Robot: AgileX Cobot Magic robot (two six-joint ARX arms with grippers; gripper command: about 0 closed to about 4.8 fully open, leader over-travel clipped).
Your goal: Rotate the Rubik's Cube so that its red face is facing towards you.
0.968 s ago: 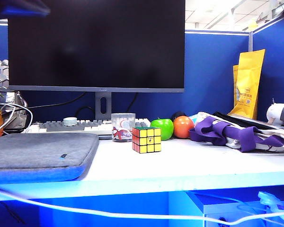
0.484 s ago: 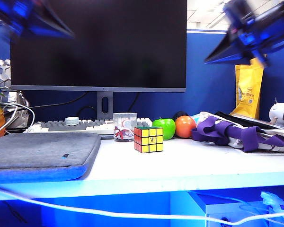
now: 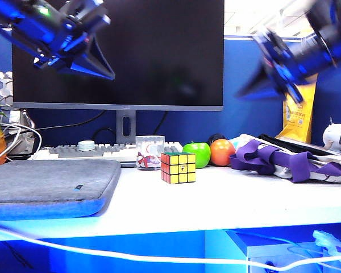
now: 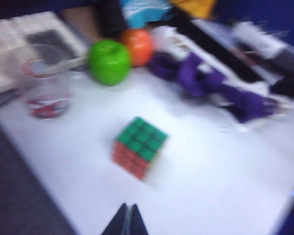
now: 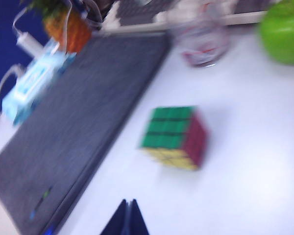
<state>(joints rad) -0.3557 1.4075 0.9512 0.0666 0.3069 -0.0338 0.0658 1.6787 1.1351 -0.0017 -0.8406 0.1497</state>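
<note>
Rubik's Cube [image 3: 178, 168] at rest on the white counter [image 3: 227, 199], near its middle, just beside the clear glass cup [image 3: 149, 152] and left of the green apple [image 3: 195, 154] and orange fruit [image 3: 220, 152]; a grey sleeve [image 3: 48, 185] lies to its left. In the exterior view the yellow face points to the near side and the green face is up, with an orange-looking side on the left; the red face [image 5: 197, 138] shows only in the right wrist view, on the cube's right side. The left end effector [image 3: 94, 62] hangs high at upper left and the right end effector [image 3: 256, 85] high at upper right, both well apart from the cube and holding nothing; each wrist view shows the fingertips pressed together, so both appear closed. Risks, as judged: a descent with closed fingers would push the cube rather than grip it; a sideways nudge could slide it into the cup or apple; turning it the wrong way would bring orange, not red, to the near side.
</note>
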